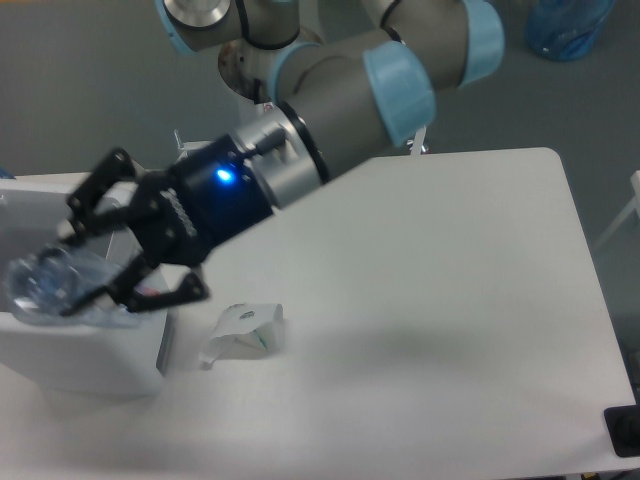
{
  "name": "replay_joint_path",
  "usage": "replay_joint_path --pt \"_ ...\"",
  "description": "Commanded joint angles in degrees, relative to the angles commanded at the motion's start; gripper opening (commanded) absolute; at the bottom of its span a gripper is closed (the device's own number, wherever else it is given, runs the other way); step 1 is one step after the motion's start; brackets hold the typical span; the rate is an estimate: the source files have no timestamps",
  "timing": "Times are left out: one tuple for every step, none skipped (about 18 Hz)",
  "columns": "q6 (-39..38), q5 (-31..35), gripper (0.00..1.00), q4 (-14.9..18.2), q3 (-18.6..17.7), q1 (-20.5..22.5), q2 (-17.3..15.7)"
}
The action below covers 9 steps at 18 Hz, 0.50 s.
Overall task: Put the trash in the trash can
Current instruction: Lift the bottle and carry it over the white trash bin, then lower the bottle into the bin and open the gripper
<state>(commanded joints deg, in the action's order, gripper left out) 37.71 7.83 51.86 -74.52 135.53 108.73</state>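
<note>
Surface: white table [470, 300], rounded corner showing at 1 o'clock, front edge running along the bottom of the view.
Trash can [85, 350]: white, boxy, standing on the table at 9 o'clock; much of its upper part is hidden.
Crumpled white wrapper [243, 331]: lying on the tabletop at about 7 o'clock, just beside the trash can at its 3 o'clock side; a small green fleck shows on it.

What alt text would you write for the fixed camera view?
The robot's hand holds a crushed clear bottle above the white bin at the table's left edge. A crumpled white wrapper lies on the table beside the bin.
</note>
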Motion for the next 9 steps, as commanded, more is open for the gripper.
replay_joint_path --pt "0.09 -0.01 0.41 0.00 -0.44 -0.70 -0.27" --pt "0.17 -0.01 0.41 0.00 -1.06 -1.32 -0.53" --pt "0.35 -0.01 0.41 -0.09 -1.67 -1.93 -0.62" --pt "0.53 -0.01 0.41 -0.26 -2.03 -2.55 -0.89" --pt "0.61 -0.01 0.41 -0.96 -2.46 -3.07 -1.06" --pt "0.62 0.08 0.41 -1.49 -2.82 -3.34 -0.80" --pt "0.96 0.17 0.42 -1.93 -3.26 -3.43 -0.63" --pt "2.10 0.26 0.43 -2.11 -4.13 -3.78 -0.54" --pt "4.02 0.52 0.46 -2.11 -5.36 -4.83 -0.54"
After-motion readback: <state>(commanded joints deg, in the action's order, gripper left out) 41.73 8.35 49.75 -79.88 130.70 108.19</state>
